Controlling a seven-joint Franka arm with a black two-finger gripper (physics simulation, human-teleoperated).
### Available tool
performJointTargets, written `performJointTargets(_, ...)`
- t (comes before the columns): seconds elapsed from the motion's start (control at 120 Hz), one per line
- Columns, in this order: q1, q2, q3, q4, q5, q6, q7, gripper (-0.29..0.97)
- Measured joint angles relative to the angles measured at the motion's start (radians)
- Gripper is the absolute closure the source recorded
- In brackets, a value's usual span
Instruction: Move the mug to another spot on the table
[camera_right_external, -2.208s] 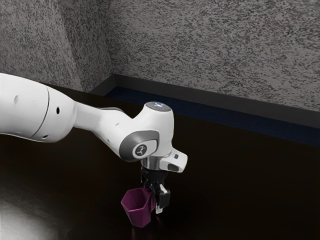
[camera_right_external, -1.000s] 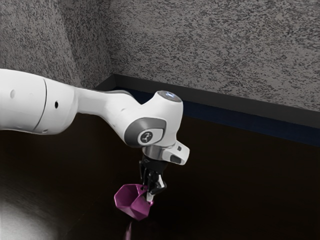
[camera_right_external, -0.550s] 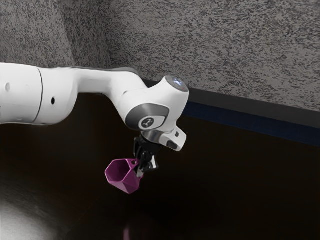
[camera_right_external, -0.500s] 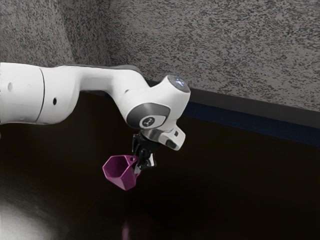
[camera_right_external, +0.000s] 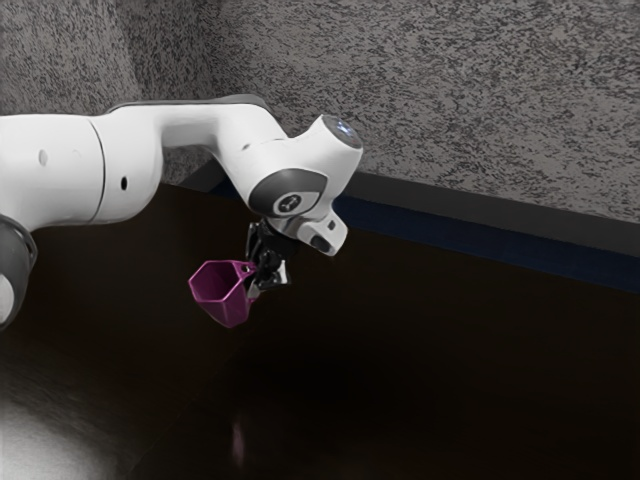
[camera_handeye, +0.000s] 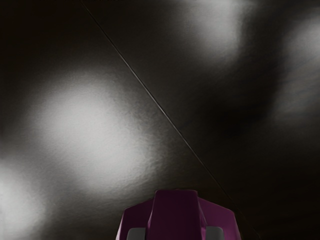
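The gripper (camera_right_external: 262, 278) pinches the purple mug (camera_right_external: 220, 293) tight, up in the air over the table (camera_right_external: 450, 330) well in front of its back edge — likely the carrying step — and next should lower it gently somewhere new.

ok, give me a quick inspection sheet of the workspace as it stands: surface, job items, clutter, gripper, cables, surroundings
Surface: dark glossy table with pale light reflections; the wrist view shows a thin straight seam across it.
Job's things: one purple mug, in the air above the table, tilted, touching nothing but the gripper.
Clutter: nothing seen.
Gripper: black two-finger gripper shut on the mug at its handle side, pointing down from the white arm.
Cables: nothing seen.
Surroundings: speckled grey wall behind the table, with a dark blue skirting along its foot.
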Motion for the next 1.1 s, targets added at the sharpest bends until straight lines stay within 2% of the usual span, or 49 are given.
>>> performJointTargets(0.325,0.042,0.030,0.007,0.049,0.030,-0.010,0.079,0.74)
performJointTargets(0.567,0.043,0.087,0.017,0.054,0.026,-0.004,0.118,0.74)
performJointTargets(1.1,0.042,0.126,0.020,0.054,-0.079,-0.020,0.212,0.74)
